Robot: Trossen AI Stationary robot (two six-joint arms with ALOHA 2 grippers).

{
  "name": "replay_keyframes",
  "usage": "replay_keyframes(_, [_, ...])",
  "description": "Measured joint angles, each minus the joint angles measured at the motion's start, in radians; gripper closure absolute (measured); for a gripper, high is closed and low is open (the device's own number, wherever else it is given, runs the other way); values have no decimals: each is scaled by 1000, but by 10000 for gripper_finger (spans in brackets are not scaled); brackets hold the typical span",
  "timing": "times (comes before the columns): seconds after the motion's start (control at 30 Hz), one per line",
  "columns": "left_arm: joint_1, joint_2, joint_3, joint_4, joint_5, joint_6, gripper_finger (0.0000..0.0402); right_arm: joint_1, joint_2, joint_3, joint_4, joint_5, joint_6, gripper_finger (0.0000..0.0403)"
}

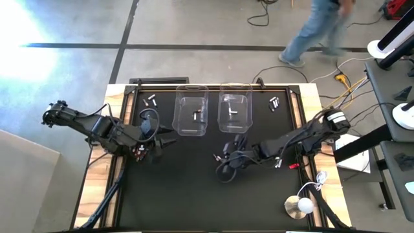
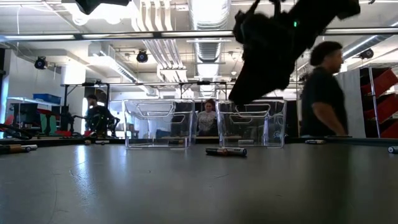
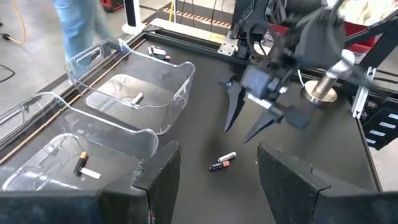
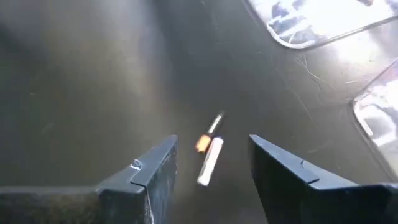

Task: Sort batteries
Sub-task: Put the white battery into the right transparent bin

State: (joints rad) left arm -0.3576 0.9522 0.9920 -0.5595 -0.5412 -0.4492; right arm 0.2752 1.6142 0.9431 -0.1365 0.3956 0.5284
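Two batteries (image 4: 209, 152), one silvery-white and one dark with a copper end, lie side by side on the black mat in front of the bins (image 2: 226, 150). My right gripper (image 4: 211, 174) hangs open just above them, slanting down, its fingers (image 3: 235, 107) clear of the mat. My left gripper (image 3: 217, 186) is open and holds nothing, raised at the mat's left (image 1: 165, 139). The left clear bin (image 1: 192, 113) holds a dark battery (image 3: 79, 163) and a white one. The right clear bin (image 1: 234, 111) holds a silvery battery (image 3: 137, 98).
More batteries lie at the far left (image 1: 152, 100), at the far right (image 1: 274, 102), beside my left arm (image 1: 140, 150) and under my right arm (image 1: 284, 164). A white lamp (image 1: 301, 206) stands at the near right corner. A person (image 1: 317, 29) walks beyond the far edge.
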Motion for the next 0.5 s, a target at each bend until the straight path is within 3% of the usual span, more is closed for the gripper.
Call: replay_keyframes(0.5, [1,-1,0,-38,-34,31,212,13,202,-31,127,29,154,257])
